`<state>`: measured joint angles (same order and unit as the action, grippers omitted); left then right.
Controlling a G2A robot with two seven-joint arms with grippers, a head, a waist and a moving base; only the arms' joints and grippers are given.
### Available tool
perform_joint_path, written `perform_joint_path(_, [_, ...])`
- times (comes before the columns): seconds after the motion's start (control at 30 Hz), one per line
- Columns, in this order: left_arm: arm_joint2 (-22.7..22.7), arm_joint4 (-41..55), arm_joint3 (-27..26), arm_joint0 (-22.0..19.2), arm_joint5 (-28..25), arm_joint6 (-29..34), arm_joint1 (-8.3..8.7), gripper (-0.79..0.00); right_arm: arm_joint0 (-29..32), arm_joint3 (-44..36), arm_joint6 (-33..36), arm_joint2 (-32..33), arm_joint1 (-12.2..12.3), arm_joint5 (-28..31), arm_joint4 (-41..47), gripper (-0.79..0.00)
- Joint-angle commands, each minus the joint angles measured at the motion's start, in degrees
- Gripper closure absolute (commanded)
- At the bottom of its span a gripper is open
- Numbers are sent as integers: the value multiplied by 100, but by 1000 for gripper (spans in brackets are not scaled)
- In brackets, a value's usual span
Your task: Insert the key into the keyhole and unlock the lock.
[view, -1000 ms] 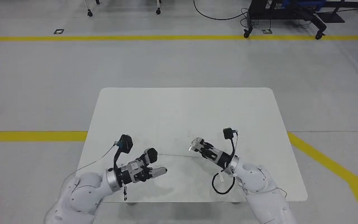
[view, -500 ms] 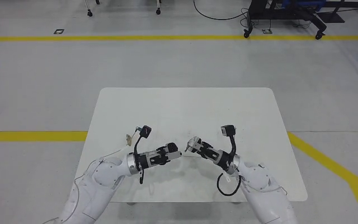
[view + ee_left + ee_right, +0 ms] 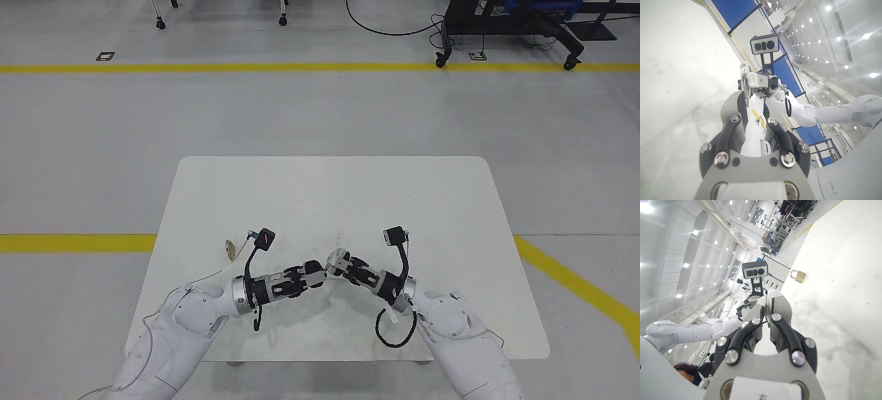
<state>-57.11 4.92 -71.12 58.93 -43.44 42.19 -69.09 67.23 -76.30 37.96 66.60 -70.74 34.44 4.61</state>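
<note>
Currently your small silver metal key sits clamped between the white-taped fingers of the right gripper. Its toothed blade sticks out past the fingertips. In the right wrist view you see those two grey fingers pressed together with barely a slit between them.

Facing it tip to tip is the left gripper. Its grey, black-padded fingers stand apart with a plain gap between them, and they hold nothing. The key's end reaches just to the edge of one black pad; you cannot tell whether it touches.

From above, you find both grippers meeting over the near middle of the white rectangular table, the left arm coming in from the near left and the right arm from the near right.

Your brass padlock with a silver shackle lies on the table to the left of that meeting point, apart from both grippers. In the top view it lies just left of the left arm's black wrist camera. Neither gripper touches it.

Beyond the table, yellow floor lines run left to right across the pale floor.
</note>
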Motion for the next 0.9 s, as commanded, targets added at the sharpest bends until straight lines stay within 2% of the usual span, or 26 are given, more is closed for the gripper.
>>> perform_joint_path(0.0, [17, -15, 70, -31, -14, -13, -6, -203, -9, 25, -20, -5, 1, -12, -1, 0])
perform_joint_path(0.1, [23, -33, 141, -67, -37, -36, -9, -120, -23, 35, -49, -21, 2, -45, -41, 0])
perform_joint_path(0.13, [20, -27, 162, -78, -42, -41, -9, -25, -29, 36, -59, -29, 1, -64, -48, 0])
perform_joint_path(0.17, [12, -33, 191, -88, -27, -58, -8, 0, -35, 36, -72, -37, 0, -74, -66, 0])
perform_joint_path(0.53, [7, 5, 379, -155, 45, -51, -7, 0, -92, 85, -158, -100, -5, -168, -99, 0])
perform_joint_path(0.57, [23, 34, 376, -160, 25, -6, -9, -65, -98, 96, -158, -106, -6, -167, -87, 0])
perform_joint_path(0.6, [40, 102, 375, -165, -18, 52, -11, -274, -109, 109, -158, -112, -8, -165, -78, 0])
perform_joint_path(0.63, [55, 158, 383, -172, -57, 113, -12, -683, -122, 126, -158, -120, -9, -163, -74, 0])
perform_joint_path(0.67, [75, 226, 393, -176, -85, 169, -15, -785, -136, 141, -160, -131, -12, -162, -58, 0])
perform_joint_path(0.8, [143, 382, 448, -215, -140, 334, -25, -785, -200, 192, -158, -179, -24, -176, -31, 0])
perform_joint_path(0.87, [156, 417, 478, -235, -155, 361, -28, -723, -225, 204, -159, -201, -28, -176, -38, 0])
